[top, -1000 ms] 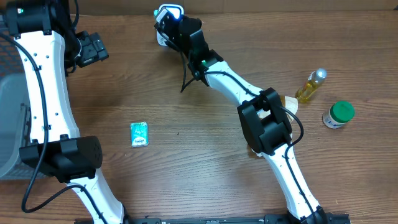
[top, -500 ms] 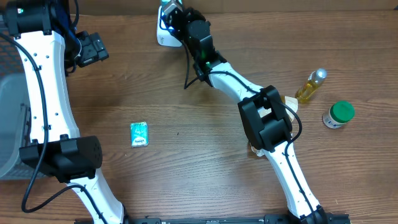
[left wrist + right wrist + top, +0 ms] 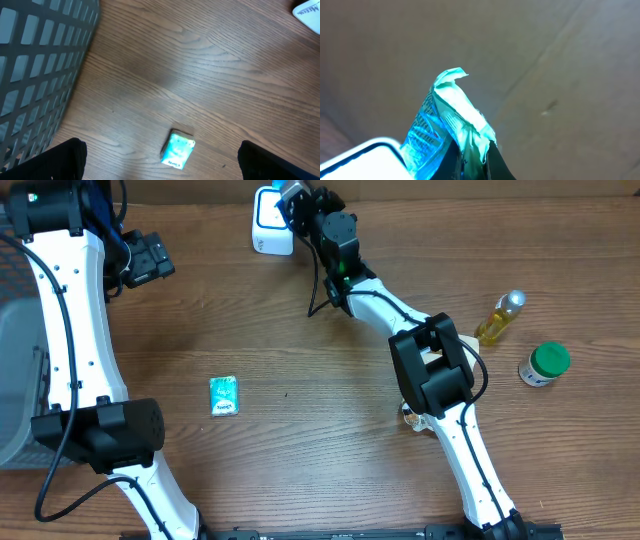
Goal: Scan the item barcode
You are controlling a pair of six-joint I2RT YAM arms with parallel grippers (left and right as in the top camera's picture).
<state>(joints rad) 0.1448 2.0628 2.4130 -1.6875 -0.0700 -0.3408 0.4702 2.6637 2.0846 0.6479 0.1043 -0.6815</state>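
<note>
The right gripper [image 3: 305,202] is squeezed tight on a shiny blue-green packet [image 3: 451,117], which sticks up from between its fingers. It holds the packet at the back edge of the bench [image 3: 300,440], just beside the white scanner [image 3: 268,228] with its blue glow. The left gripper [image 3: 150,262] has its jaws wide apart with nothing in them, over the back left part. A small green packet [image 3: 224,395] lies flat nearer the front left. A grey basket [image 3: 35,60] sits at the left edge. A yellow bottle [image 3: 497,320] and a green-lidded jar [image 3: 544,363] stand near the right edge.
</note>
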